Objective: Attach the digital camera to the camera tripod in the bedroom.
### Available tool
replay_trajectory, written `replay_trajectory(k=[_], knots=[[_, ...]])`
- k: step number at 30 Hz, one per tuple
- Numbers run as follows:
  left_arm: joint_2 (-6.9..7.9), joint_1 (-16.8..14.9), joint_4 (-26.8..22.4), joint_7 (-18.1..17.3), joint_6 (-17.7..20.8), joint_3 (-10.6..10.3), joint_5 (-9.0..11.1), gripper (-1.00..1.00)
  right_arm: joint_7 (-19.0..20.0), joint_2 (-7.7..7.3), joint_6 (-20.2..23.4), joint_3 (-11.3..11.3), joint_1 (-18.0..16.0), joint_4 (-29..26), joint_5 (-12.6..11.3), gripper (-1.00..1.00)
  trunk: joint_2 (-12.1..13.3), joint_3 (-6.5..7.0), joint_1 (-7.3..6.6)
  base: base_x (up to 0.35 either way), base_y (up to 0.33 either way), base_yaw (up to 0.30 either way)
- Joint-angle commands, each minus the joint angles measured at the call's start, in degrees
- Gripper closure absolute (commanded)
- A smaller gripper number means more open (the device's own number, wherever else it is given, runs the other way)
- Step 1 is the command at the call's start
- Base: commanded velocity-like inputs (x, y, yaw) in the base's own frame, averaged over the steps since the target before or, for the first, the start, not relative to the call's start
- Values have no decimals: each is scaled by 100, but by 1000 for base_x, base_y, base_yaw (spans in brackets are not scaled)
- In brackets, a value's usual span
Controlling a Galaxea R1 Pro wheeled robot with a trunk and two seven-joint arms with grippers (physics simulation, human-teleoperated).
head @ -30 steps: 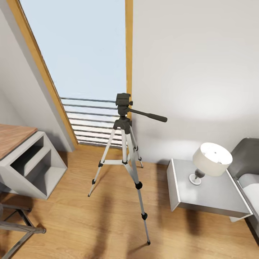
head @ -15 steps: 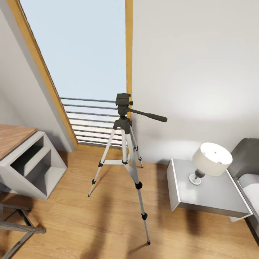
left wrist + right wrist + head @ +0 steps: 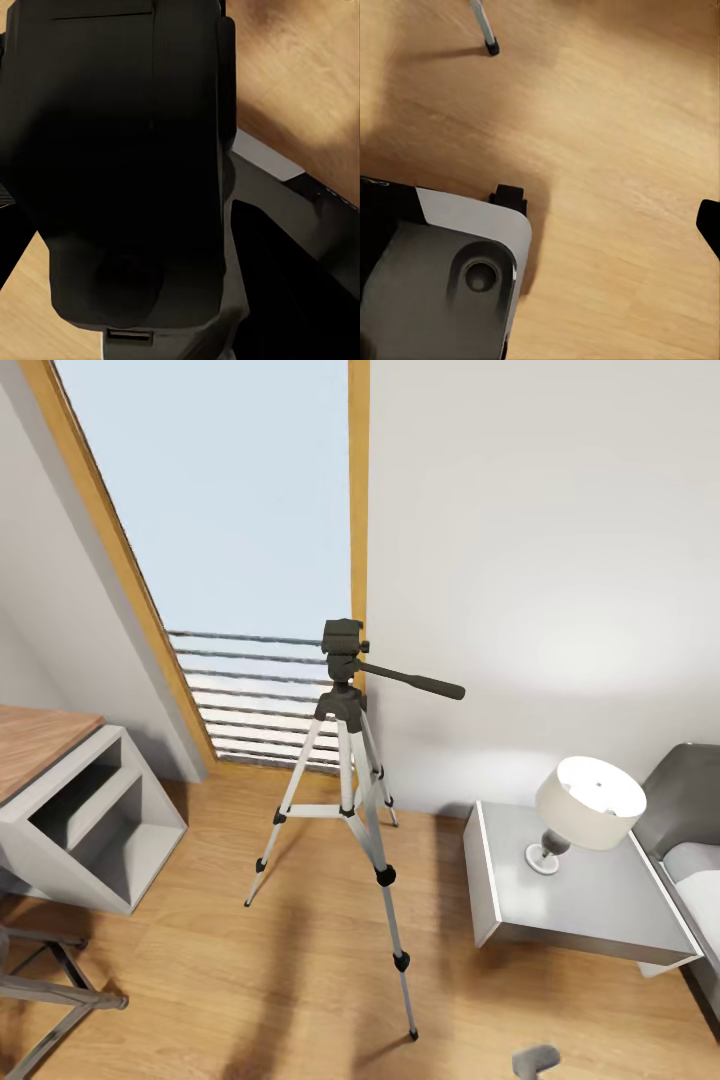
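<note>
The camera tripod (image 3: 350,760) stands on the wood floor in front of the tall window (image 3: 230,510). Its silver legs are spread, and its black head (image 3: 343,640) has nothing on it, with the pan handle (image 3: 415,682) pointing right. In the left wrist view the black digital camera (image 3: 127,135) sits very close, with my left gripper (image 3: 142,225) shut on it and dark fingers (image 3: 292,277) beside it. In the right wrist view one black fingertip (image 3: 709,223) shows at the frame's edge, above bare floor, with one tripod foot (image 3: 492,48) farther off.
A white nightstand (image 3: 590,920) with a lamp (image 3: 585,805) stands right of the tripod, with the grey bed (image 3: 695,840) beyond. A white shelf unit (image 3: 90,820) is at the left and a metal stool (image 3: 45,985) at the lower left. The robot's grey base (image 3: 442,285) is below the right wrist.
A small grey part of the robot has come into the head view at its bottom edge, right of centre. The tripod and furniture have not moved.
</note>
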Motion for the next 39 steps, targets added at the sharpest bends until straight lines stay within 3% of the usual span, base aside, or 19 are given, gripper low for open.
replay_trajectory(k=[1,5,13,15,18,30,39], knots=[[1,-2,-7,21,-13,-45,36,100,12,3,160,21,-16,-134,4,-100,-6,-7,1,0,0,0],[-4,-1,-9,31,-15,-51,27,100,46,46,776,10,-480,-555,-32,-100,-6,-7,1,0,0,0],[-7,-1,-6,39,-15,-52,20,100,132,218,1328,-9,-1769,-667,-74,-100,-6,-7,1,0,0,0],[-8,-2,19,41,-15,-52,12,100,305,289,1760,-11,-2111,-764,-180,-100,-6,-7,1,0,0,0],[-6,-2,52,42,-15,-52,8,100,628,292,2310,-14,-2363,-1143,-404,-100,-6,-7,1,0,0,0],[27,-1,69,43,-16,-46,25,100,923,254,3615,-112,-2468,-3650,-621,-100,-6,-7,1,0,0,0],[36,-2,72,41,-20,-41,36,100,964,218,3723,-118,-2514,-3884,-582,-100,-6,-7,1,0,0,0]])
